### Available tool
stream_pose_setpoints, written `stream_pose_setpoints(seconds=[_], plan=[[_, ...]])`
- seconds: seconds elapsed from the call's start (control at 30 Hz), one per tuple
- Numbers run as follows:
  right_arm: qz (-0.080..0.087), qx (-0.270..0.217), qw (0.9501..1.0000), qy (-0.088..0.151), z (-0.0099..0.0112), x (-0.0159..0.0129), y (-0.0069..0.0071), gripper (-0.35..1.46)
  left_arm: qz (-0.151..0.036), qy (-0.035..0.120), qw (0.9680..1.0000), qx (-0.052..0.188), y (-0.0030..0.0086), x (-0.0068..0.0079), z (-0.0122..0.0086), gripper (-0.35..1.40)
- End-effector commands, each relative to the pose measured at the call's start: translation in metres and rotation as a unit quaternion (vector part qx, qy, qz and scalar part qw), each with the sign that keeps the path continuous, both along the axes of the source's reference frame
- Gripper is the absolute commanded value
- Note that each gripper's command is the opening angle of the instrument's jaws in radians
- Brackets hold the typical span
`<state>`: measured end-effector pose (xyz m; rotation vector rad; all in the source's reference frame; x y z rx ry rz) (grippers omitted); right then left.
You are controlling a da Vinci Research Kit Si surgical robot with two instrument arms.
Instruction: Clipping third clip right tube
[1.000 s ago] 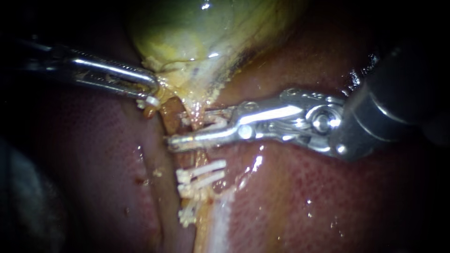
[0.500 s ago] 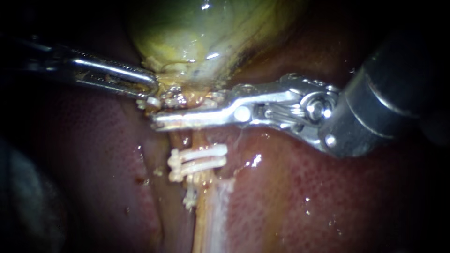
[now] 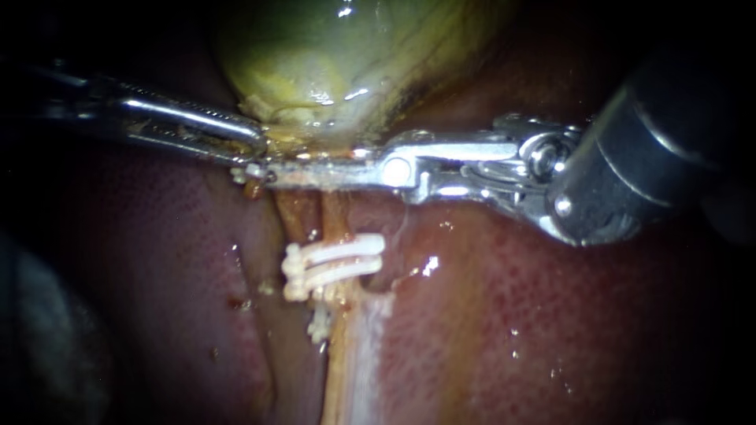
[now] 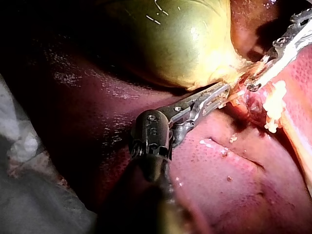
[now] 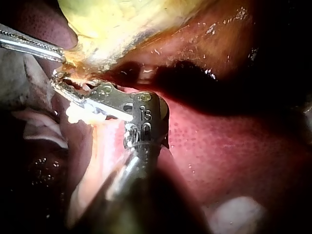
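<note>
The yellow-green gallbladder (image 3: 331, 47) hangs over the red liver (image 3: 512, 315). Two tubes run down from its neck; the right tube (image 3: 336, 224) carries two white clips (image 3: 335, 264) side by side, with a further white clip (image 3: 317, 324) lower down. My right instrument (image 3: 264, 173) lies flat across the tubes just under the gallbladder's neck, its jaws still open around the tube. My left instrument (image 3: 256, 149) is shut on tissue at the gallbladder's neck, right beside the right jaws' tip. The left wrist view shows that grip (image 4: 222, 95).
In the right wrist view the right instrument (image 5: 61, 84) reaches under the gallbladder (image 5: 112, 24), with the white clips (image 5: 83, 113) beside its jaws. A pale strip of tissue (image 3: 366, 370) runs down below the clips. A grey cloth (image 4: 29, 185) lies beside the liver.
My right instrument has moved up the tubes from just above the clips to just under the gallbladder's neck, and its jaws are still open. The left instrument holds still.
</note>
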<state>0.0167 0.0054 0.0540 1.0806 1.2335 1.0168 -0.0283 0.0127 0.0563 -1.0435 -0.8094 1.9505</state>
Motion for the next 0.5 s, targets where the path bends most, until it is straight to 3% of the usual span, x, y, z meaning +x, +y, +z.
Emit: stream_pose_setpoints(seconds=[0.03,0.5], plan=[[-0.001,0.000,1.0000,0.000,0.0000,-0.0002,0.0000,-0.35,0.000,0.000,1.0000,0.000,0.0000,0.0000,0.0000,-0.35],[0.001,-0.001,1.0000,0.001,0.0002,-0.0002,-0.0002,-0.35,0.000,0.000,1.0000,0.000,0.0001,0.0000,0.0001,-0.35]])
